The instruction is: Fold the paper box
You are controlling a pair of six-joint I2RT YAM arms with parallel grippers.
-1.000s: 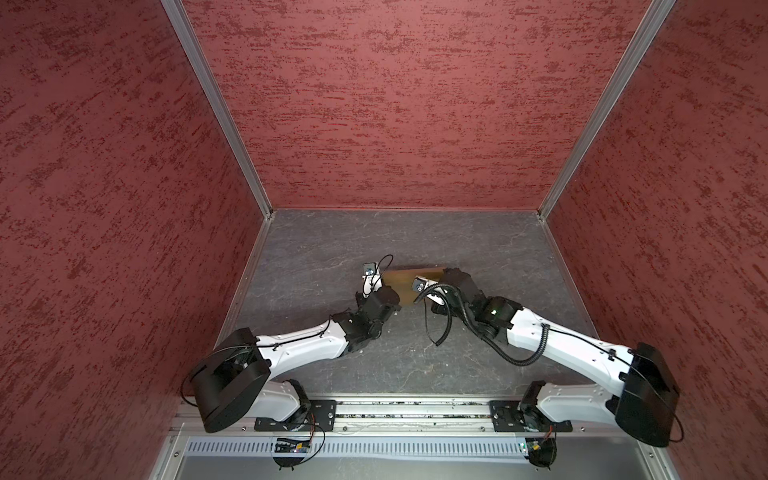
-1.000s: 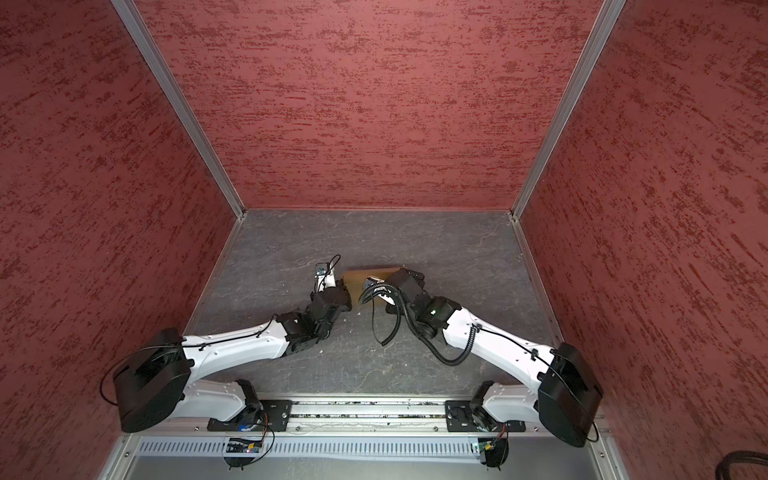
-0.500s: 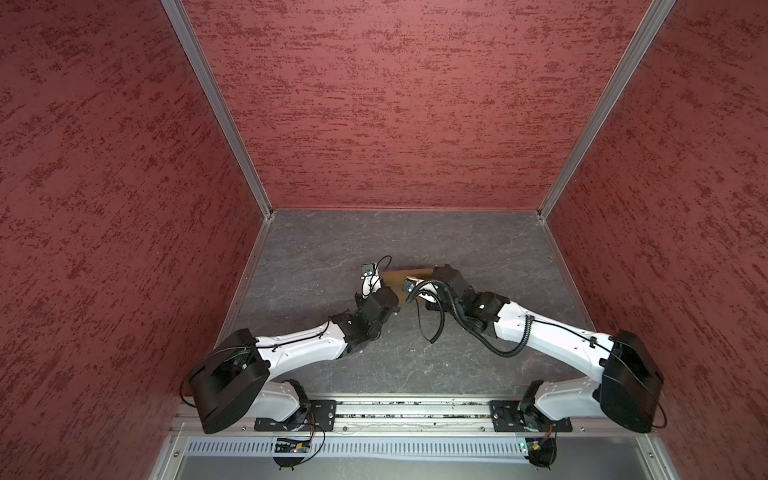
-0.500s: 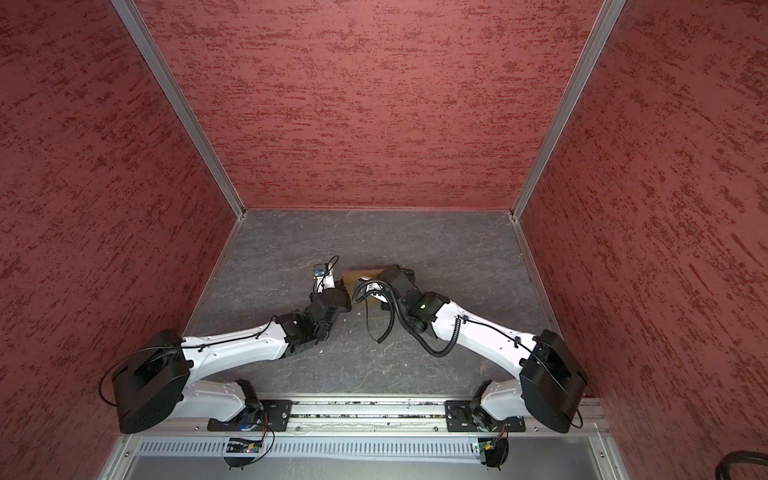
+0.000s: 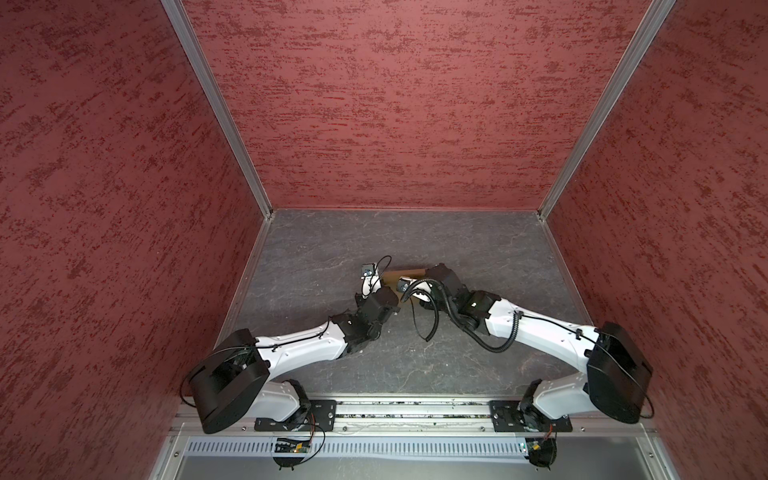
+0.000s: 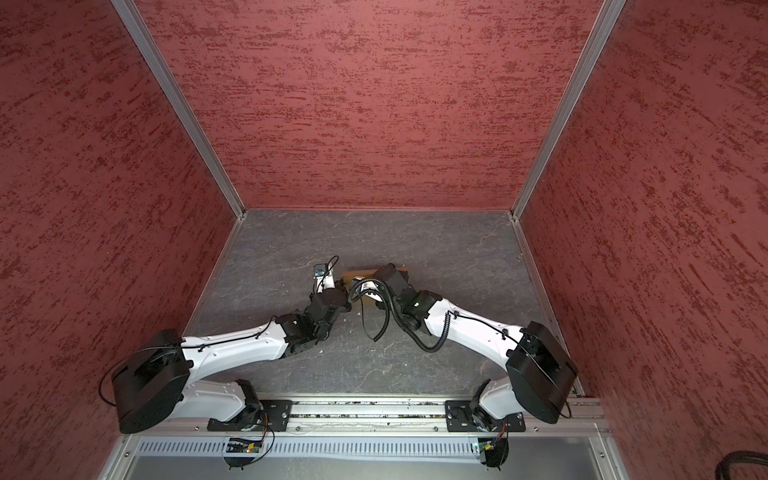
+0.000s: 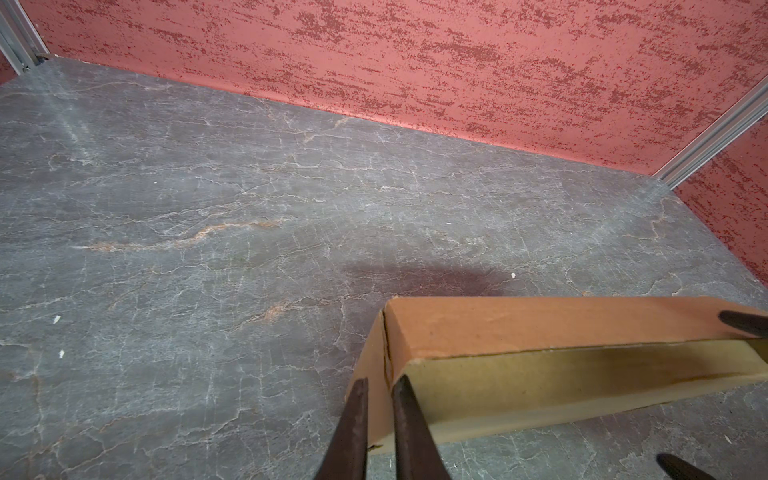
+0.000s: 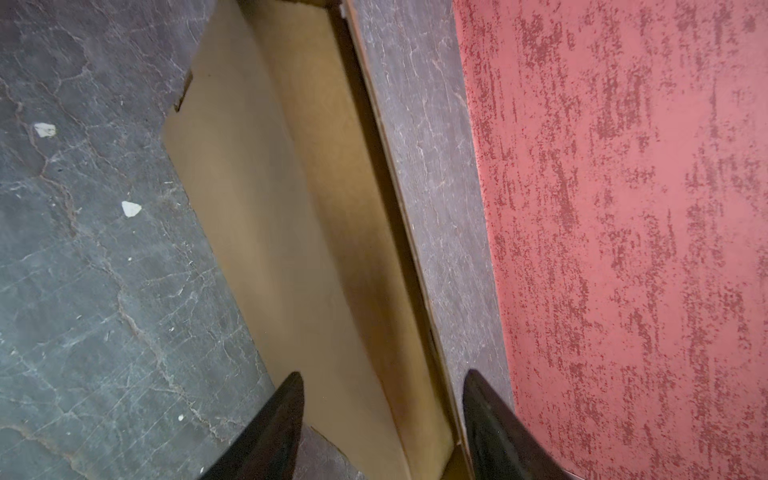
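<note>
The paper box (image 7: 540, 332) lies near the middle of the grey worktop (image 7: 208, 208), between the two arms; the left pincer (image 7: 381, 382) pinches its end wall at a corner; the right pincer (image 8: 383, 374) is spread wide across a long wall.

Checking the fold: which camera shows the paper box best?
Left wrist: the paper box shows its raised wall and corner, left gripper pinching it. Right wrist shows its inside; in both top views, a sliver between the arms.
</note>
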